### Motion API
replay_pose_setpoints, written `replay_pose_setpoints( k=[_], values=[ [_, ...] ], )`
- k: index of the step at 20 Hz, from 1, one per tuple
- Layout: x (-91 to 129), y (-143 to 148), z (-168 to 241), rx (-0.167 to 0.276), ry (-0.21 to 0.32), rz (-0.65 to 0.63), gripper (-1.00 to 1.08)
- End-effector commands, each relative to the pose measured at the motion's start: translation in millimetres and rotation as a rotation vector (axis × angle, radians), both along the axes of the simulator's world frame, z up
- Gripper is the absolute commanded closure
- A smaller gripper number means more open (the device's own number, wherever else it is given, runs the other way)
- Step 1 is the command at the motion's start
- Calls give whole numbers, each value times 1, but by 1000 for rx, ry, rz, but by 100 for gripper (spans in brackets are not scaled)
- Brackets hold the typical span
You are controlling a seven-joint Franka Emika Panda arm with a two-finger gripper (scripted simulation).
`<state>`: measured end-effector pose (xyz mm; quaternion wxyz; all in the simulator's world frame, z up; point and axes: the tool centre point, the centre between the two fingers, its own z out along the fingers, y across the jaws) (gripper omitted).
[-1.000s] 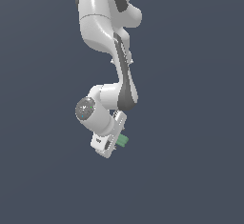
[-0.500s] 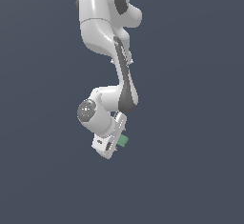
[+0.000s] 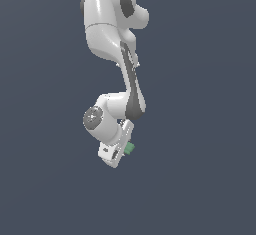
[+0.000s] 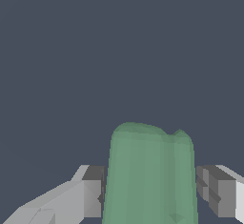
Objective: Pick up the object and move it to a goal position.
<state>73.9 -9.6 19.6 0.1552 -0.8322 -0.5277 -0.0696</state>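
Note:
The object is a small matte green block [image 4: 151, 175]. In the wrist view it fills the space between my two grey fingertips [image 4: 93, 189], which press on its two sides. In the exterior view only a small piece of the green block [image 3: 130, 149] shows beside the white gripper [image 3: 122, 151], which hangs below the arm with the block held in the air. The gripper is shut on the block. No goal marker shows in either view.
The white arm [image 3: 112, 34] reaches down from the top of the exterior view. Around it there is only a plain dark grey-blue background [image 3: 200, 129], with no table edge or other object visible.
The arm, the gripper and the green block have barely shifted over the last second; the hold on the block is unchanged.

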Motion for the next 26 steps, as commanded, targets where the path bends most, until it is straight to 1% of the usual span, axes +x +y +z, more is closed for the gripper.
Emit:
replay_pose_setpoints(
  k=[1, 5, 6, 8, 14, 19, 26],
  values=[
    [-4, 4, -7, 4, 12, 5, 108],
    [-4, 4, -7, 4, 12, 5, 108],
    [0, 1, 0, 0, 0, 0, 108],
    [0, 1, 1, 0, 0, 0, 108],
    [-1, 13, 19, 0, 1, 1, 108],
    [-1, 36, 52, 0, 2, 1, 108],
    [-3, 83, 122, -1, 5, 3, 108]
  ],
)
